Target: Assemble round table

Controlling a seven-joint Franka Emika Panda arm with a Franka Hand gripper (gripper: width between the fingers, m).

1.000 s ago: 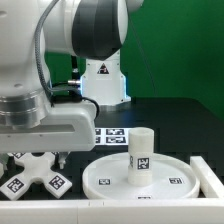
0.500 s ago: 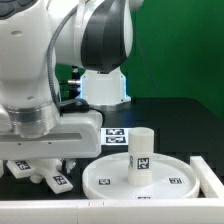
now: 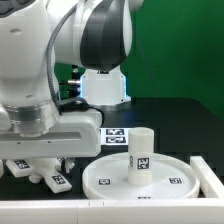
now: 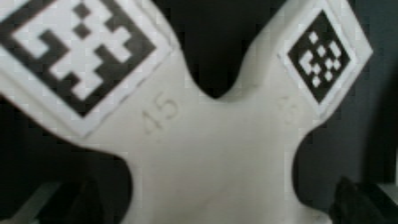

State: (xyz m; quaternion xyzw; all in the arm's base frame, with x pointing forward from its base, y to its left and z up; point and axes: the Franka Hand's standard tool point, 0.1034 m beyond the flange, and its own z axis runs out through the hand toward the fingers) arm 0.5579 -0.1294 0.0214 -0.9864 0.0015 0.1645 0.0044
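Note:
The cross-shaped foot (image 3: 42, 173) sits tilted on the black table at the exterior view's left, white with black-white tags on its arms. My gripper (image 3: 48, 162) is down over it and open, one finger on each side of the foot's middle. The wrist view is filled by the foot (image 4: 214, 130), with my dark fingers (image 4: 64, 200) at either side of its waist and apart from it. To the right lies the round disc (image 3: 105, 180), with the short cylinder leg (image 3: 141, 155) standing upright on it.
The marker board (image 3: 116, 134) lies behind the disc. The robot base (image 3: 104, 86) stands at the back. A white wall (image 3: 100, 208) runs along the front edge, with a raised white piece (image 3: 211, 176) at the right of the disc.
The arm came down over the foot between a second and half a second ago, covering most of it. Since then nothing has moved. The jaws stayed open.

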